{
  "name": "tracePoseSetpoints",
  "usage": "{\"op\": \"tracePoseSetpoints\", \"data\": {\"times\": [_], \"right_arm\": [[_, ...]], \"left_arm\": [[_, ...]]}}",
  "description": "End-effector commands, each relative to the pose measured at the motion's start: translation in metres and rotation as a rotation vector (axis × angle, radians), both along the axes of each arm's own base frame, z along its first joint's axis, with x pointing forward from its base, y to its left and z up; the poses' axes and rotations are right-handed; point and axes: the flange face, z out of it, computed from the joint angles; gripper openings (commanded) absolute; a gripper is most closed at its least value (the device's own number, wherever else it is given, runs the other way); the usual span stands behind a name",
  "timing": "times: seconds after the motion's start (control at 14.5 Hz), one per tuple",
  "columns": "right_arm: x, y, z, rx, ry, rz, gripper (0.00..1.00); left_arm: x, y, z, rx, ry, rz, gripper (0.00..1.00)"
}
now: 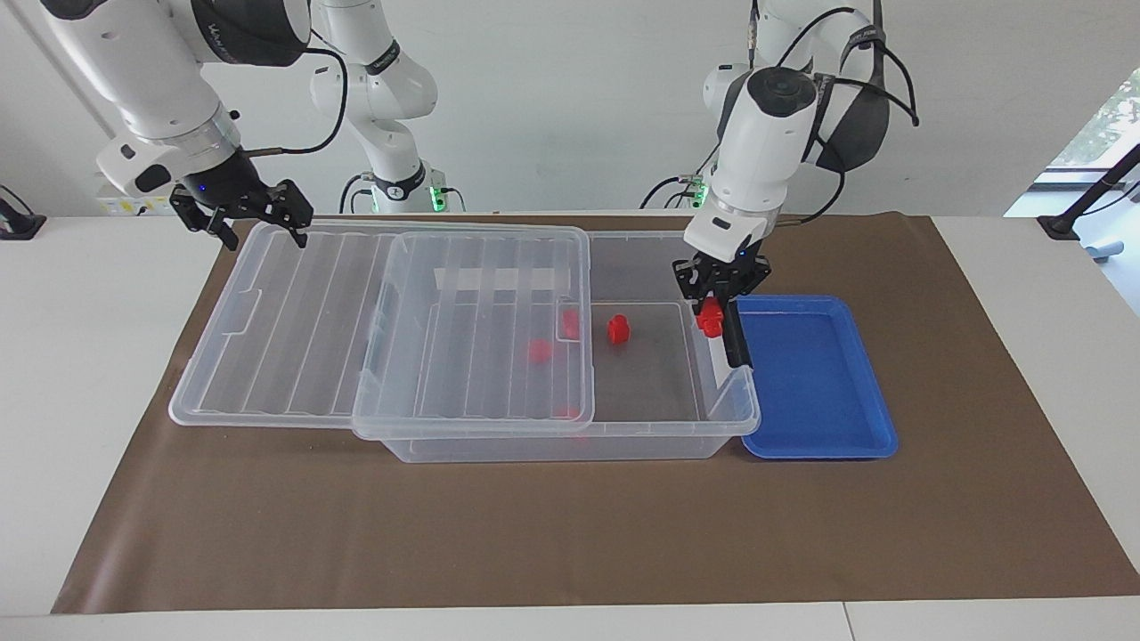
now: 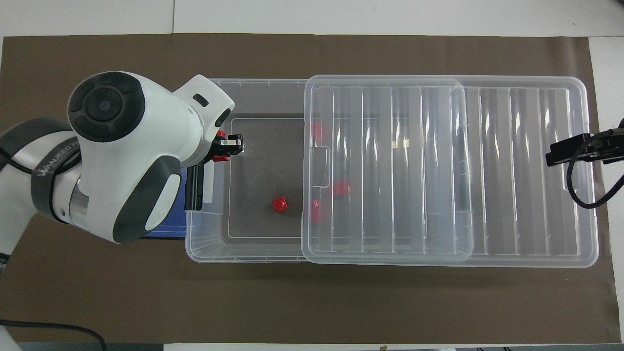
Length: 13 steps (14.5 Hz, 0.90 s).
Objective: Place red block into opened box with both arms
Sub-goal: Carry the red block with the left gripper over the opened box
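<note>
**Observer:** Where is the red block now?

**Me:** Pinched tight in my left gripper, up in the air over the latch end of the box. I judge I should carry it further in over the open floor and lower it before letting go, clear of the slid-back lid

**Observer:** And your other arm?

**Me:** My right gripper waits, jaws spread and empty, at the lid's edge toward the right arm's end of the counter
</note>
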Motion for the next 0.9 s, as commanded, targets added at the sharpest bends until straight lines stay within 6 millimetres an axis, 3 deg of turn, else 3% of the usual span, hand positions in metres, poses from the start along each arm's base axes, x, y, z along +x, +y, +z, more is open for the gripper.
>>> {"op": "tracePoseSetpoints", "data": {"times": [0.0, 0.35, 0.69, 0.83], "right_arm": [[-0.005, -0.002, 0.0, -0.01, 0.001, -0.019, 1.0], [-0.005, -0.006, 0.0, -0.011, 0.001, -0.025, 1.0], [-0.005, -0.007, 0.0, -0.009, 0.002, -0.026, 1.0], [-0.006, -0.007, 0.0, -0.009, 0.002, -0.023, 1.0]], "left_arm": [[0.002, -0.008, -0.038, 0.008, -0.015, 0.023, 0.0], [0.011, -0.035, -0.091, -0.023, -0.027, 0.056, 0.0], [0.019, -0.042, -0.149, -0.03, -0.009, 0.08, 0.0], [0.021, -0.04, -0.163, -0.023, 0.003, 0.082, 0.0]]}}
